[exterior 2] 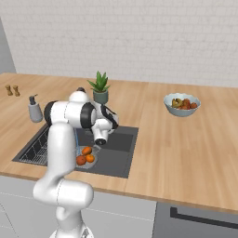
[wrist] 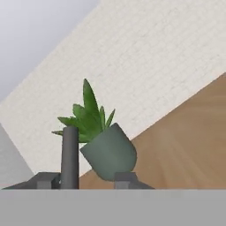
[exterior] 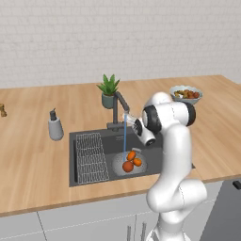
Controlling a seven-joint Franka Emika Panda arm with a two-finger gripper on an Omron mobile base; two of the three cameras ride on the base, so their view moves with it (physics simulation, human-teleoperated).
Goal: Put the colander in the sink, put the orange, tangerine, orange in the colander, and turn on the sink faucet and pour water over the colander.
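Three orange fruits [exterior: 131,160] sit in the grey holed colander [exterior: 118,164] inside the dark grey sink [exterior: 84,137]. The water [exterior: 124,139] is pale blue, the faucet [exterior: 117,109] dark grey. The counter [exterior: 28,160] is light wood grain.

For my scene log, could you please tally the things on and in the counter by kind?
Orange fruits in the colander: 3
Fruit bowl: 1
Potted plant: 1
Soap bottle: 1
Faucet: 1
Shakers: 2
Total: 10, colander included

A potted plant [exterior: 108,92] stands at twelve o'clock on the tabletop [exterior: 33,160], a soap bottle [exterior: 55,125] at nine, a fruit bowl [exterior: 186,94] at two.
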